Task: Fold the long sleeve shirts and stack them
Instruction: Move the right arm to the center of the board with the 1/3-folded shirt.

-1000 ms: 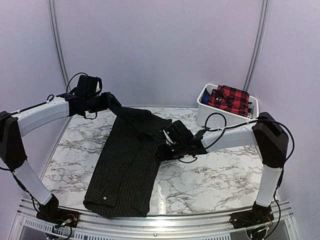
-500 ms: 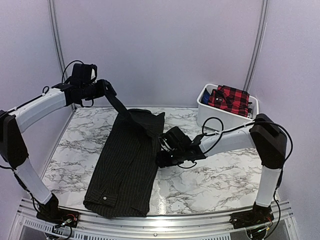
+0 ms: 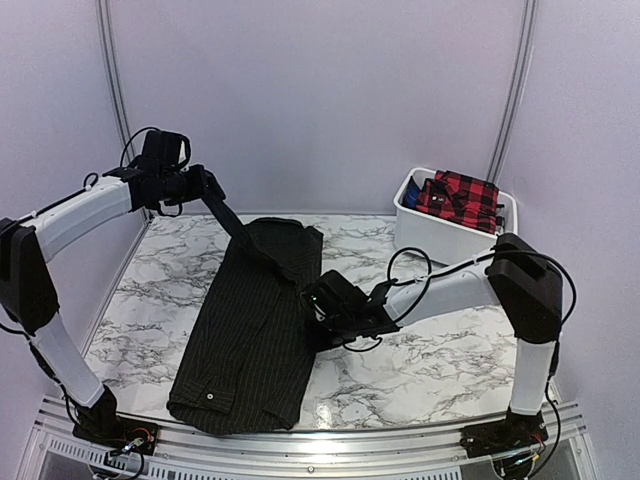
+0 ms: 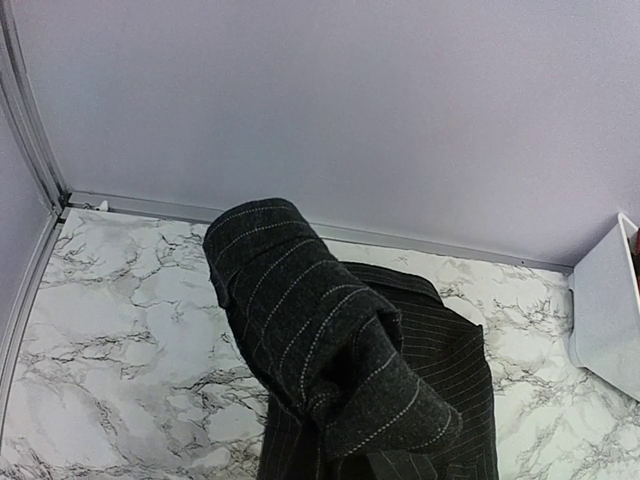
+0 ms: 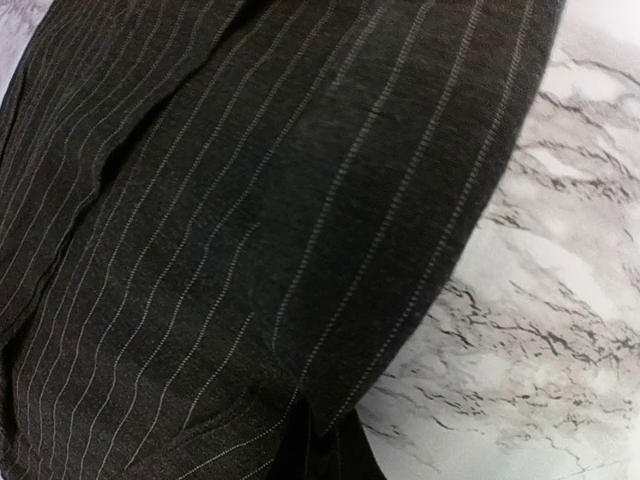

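Observation:
A black pinstriped long sleeve shirt (image 3: 250, 330) lies lengthwise on the marble table, left of centre. My left gripper (image 3: 205, 187) is raised at the back left, shut on a sleeve (image 4: 320, 330) that stretches taut down to the shirt's collar end. That cloth hides its fingers in the left wrist view. My right gripper (image 3: 312, 318) sits low at the shirt's right edge, shut on the cloth (image 5: 250, 220). Its dark fingertips (image 5: 320, 450) pinch the hem at the bottom of the right wrist view. A second, red-and-black plaid shirt (image 3: 460, 195) lies folded in a bin.
The white bin (image 3: 410, 225) stands at the back right of the table. Bare marble (image 3: 430, 360) spreads right of the shirt and a strip (image 3: 150, 290) lies to its left. Metal frame posts and pale walls close off the back and sides.
My right gripper moved left and down to the shirt's right edge and closed on it. The left gripper drew the sleeve up and slightly left, and the shirt's upper part narrowed.

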`<state>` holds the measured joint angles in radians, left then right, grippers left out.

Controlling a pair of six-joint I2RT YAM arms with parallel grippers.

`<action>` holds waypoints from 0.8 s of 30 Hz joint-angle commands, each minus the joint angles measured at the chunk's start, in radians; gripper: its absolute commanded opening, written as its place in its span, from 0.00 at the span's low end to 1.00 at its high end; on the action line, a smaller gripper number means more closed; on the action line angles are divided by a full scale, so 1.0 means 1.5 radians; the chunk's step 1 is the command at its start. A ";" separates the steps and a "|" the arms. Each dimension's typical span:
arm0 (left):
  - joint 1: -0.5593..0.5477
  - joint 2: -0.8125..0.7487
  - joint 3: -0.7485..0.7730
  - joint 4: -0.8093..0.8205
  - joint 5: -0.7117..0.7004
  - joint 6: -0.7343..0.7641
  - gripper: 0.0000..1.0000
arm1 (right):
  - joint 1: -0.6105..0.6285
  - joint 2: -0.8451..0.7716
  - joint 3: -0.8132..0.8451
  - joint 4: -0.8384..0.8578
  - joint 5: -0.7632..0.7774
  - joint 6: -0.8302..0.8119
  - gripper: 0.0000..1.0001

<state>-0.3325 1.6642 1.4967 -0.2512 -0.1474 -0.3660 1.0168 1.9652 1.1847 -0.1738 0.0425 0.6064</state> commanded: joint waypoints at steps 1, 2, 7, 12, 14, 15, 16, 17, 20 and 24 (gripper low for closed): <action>0.005 0.013 0.006 -0.016 0.014 -0.001 0.00 | -0.031 0.002 0.015 -0.048 0.019 -0.025 0.00; 0.005 0.013 0.003 -0.016 0.018 -0.003 0.00 | -0.045 -0.007 0.004 -0.054 0.019 -0.036 0.00; 0.002 0.023 -0.001 -0.014 0.047 -0.017 0.00 | -0.130 -0.058 -0.036 -0.091 0.027 -0.110 0.00; -0.017 0.039 0.011 -0.009 0.055 -0.019 0.00 | -0.163 -0.089 -0.040 -0.127 0.029 -0.168 0.14; -0.019 0.048 0.015 -0.007 0.057 -0.021 0.00 | -0.156 -0.105 -0.039 -0.138 0.032 -0.168 0.27; -0.021 0.051 0.018 -0.006 0.059 -0.021 0.00 | -0.143 -0.117 -0.038 -0.147 0.041 -0.165 0.34; -0.020 0.054 0.019 -0.005 0.060 -0.022 0.00 | -0.130 -0.134 -0.035 -0.159 0.056 -0.161 0.40; -0.021 0.058 0.021 -0.004 0.062 -0.022 0.00 | -0.116 -0.147 -0.031 -0.179 0.074 -0.156 0.44; -0.022 0.064 0.026 -0.002 0.067 -0.025 0.00 | -0.062 -0.178 -0.021 -0.226 0.109 -0.131 0.46; -0.023 0.071 0.035 0.003 0.073 -0.027 0.00 | 0.030 -0.200 -0.027 -0.268 0.132 -0.070 0.42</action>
<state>-0.3649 1.7542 1.5051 -0.2592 -0.0563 -0.4007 0.9512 1.6985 1.1244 -0.4644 0.1738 0.4145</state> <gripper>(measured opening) 0.007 0.446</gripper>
